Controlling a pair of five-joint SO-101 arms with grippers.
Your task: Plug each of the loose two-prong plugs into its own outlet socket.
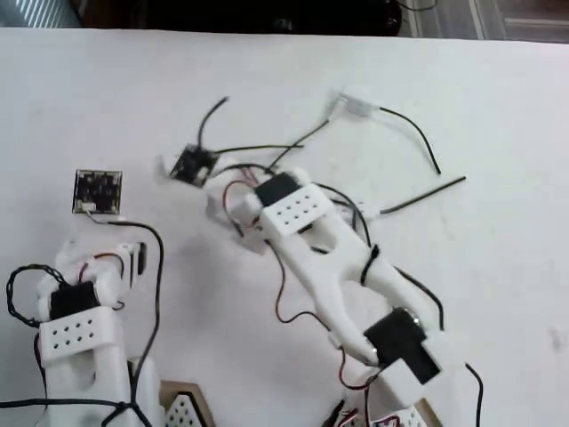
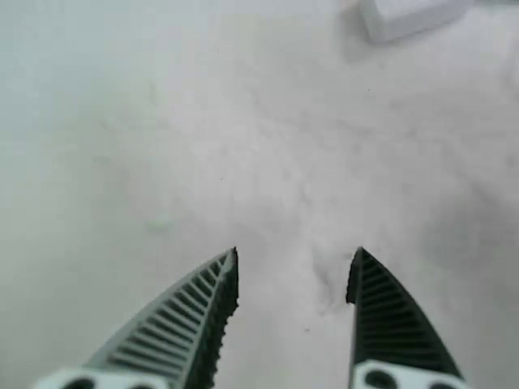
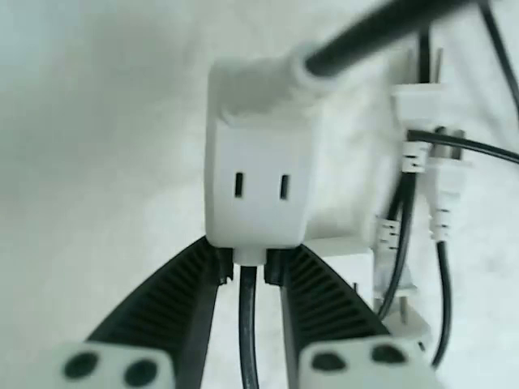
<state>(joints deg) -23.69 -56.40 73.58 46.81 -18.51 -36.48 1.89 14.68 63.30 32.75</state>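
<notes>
- Outlet socket (image 3: 259, 182), a white block with two slots turned toward the wrist camera, is clenched at its cord end by the right gripper (image 3: 250, 261). The ribbed jaws pinch the narrow neck where its black cord (image 3: 246, 324) leaves and runs back between them. This hold looks chosen to steady the block while leaving the slots free for a plug.
- A white moulded end (image 3: 263, 81) on a thick black lead rests against the socket's opposite side. Whether it is seated there cannot be told.
- Just beside the socket, two loose two-prong plugs wait among crossed black cords, one with bare prongs showing (image 3: 422, 104), the other closer to the jaws (image 3: 403, 320).
- The right arm (image 1: 329, 258) spans from the near right of the white table (image 1: 498, 267) to just left of its middle, its wrist covering the held socket from above.
- The left gripper (image 2: 296, 258) hangs released at the near left, jaws apart with nothing between them, over bare tabletop. It is probably kept free to fetch a plug.
- A further white plug (image 1: 356, 105) lies far right of centre, well apart from the socket, its cord trailing right.
- Two small dark circuit boards sit at the left (image 1: 98, 191) and left of centre (image 1: 194, 165).
</notes>
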